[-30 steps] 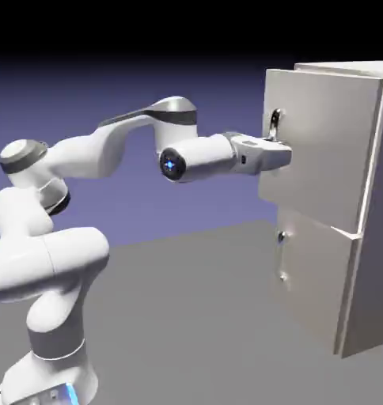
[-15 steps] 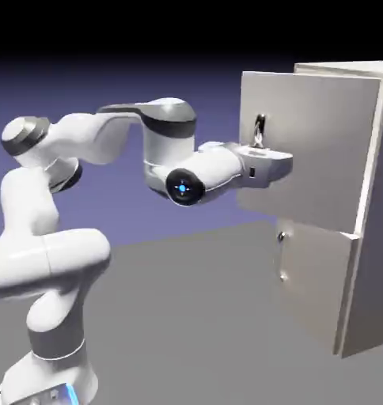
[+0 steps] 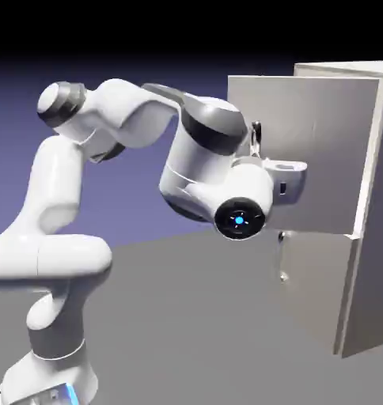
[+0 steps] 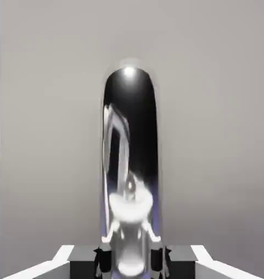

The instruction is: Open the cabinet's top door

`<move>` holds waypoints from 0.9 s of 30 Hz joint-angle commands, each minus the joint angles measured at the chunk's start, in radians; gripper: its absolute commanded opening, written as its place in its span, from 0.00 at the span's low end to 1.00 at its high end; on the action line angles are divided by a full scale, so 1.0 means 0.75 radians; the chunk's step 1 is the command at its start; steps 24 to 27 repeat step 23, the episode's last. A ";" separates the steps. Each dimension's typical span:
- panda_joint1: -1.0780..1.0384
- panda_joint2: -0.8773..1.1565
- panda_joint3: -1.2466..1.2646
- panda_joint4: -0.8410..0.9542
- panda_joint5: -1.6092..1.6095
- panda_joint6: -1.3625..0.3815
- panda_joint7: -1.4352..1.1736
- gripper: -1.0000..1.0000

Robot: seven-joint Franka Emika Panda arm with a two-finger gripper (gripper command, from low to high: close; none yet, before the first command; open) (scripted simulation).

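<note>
The tall light-grey cabinet stands at the right of the exterior view. Its top door is swung partly open, its free edge out to the left. The vertical metal bar handle shows just above my white hand, while the wrist covers the rest of the bar. In the hand view the shiny handle runs up the middle of the grey door panel. My gripper is shut on the handle, with a dark finger pressed against each side.
Below the top door, the shorter lower door with two small round knobs stays shut. The grey table stretches between my base and the cabinet. My bulky forearm hangs in front of the open door.
The top door has swung further open, its free edge moving left. My hand followed the handle, and the forearm rolled and dropped toward the camera.
</note>
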 commanded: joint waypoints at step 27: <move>-1.066 -0.334 0.885 0.840 -0.560 -0.415 -0.407 0.00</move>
